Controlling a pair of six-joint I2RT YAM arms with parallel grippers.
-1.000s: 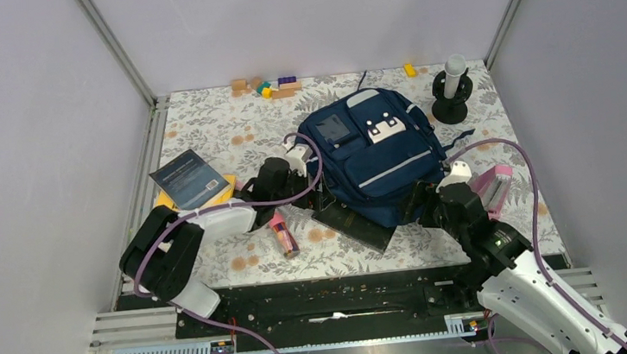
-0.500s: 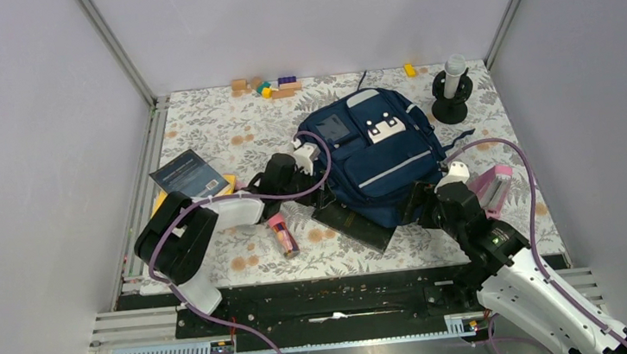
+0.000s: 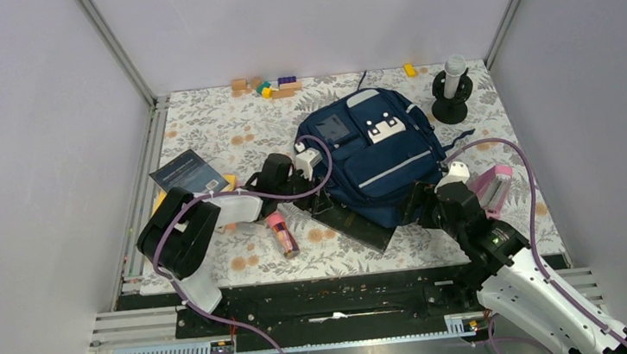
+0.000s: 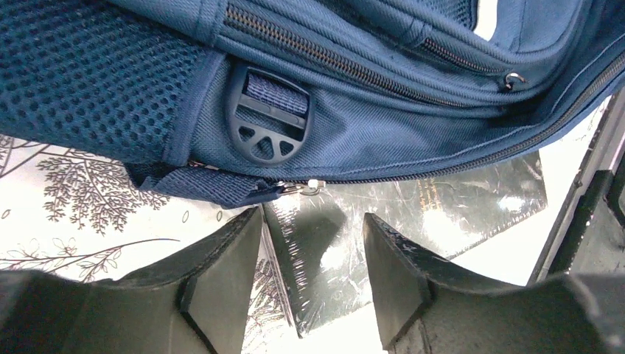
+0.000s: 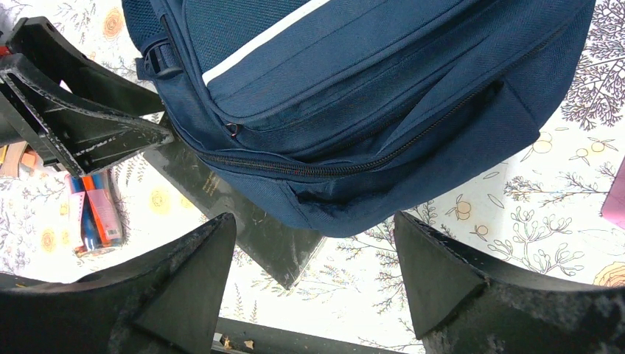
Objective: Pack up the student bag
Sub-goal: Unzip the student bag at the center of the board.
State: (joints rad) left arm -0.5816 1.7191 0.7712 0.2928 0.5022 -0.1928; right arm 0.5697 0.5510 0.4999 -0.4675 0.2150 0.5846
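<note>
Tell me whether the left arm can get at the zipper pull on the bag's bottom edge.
Probably yes: the left tool, jaws apart, faces the zipper pull on the student bag with nothing between; a dark flat board lies just beneath it.

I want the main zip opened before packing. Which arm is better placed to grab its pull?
Left. The left fingers sit just below the silver zip pull on the backpack; the right fingers face another corner, no pull between them.
</note>
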